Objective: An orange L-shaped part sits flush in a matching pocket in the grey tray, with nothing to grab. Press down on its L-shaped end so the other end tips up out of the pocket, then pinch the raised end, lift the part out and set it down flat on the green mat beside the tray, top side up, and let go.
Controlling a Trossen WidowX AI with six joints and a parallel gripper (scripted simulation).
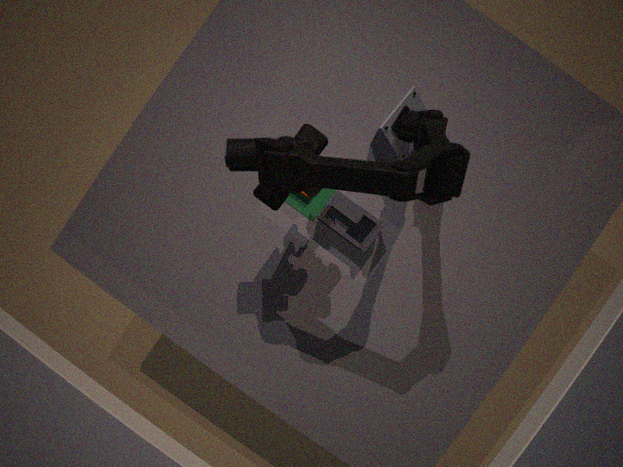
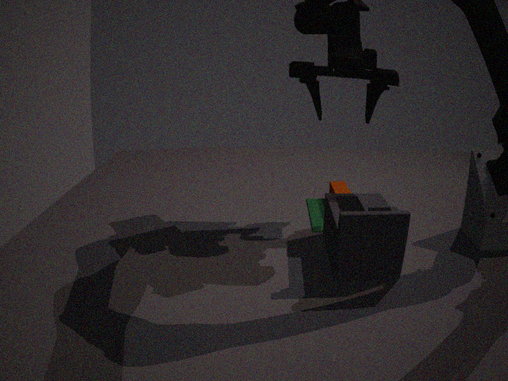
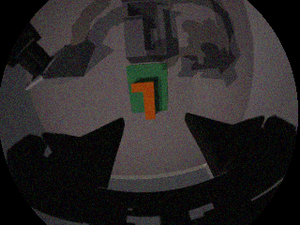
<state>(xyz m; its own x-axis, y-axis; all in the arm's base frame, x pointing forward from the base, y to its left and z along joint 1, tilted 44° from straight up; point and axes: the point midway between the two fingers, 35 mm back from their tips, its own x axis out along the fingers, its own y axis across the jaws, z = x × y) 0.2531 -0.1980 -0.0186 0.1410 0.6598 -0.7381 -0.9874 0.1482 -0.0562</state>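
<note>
The orange L-shaped part is over the green mat, out of the tray. In the wrist view its long end reaches a little past the mat's edge away from the tray. In the exterior view its visible end shows above the mat's far edge; I cannot tell whether it lies flat, as the tray hides the rest. The grey tray has an empty L-shaped pocket. My gripper is wide open and empty, well above the part.
The arm's base plate stands to the right in the exterior view. The tray stands directly beside the mat. The arm hides part of the mat in the top view, and its dark shadows fall across the floor.
</note>
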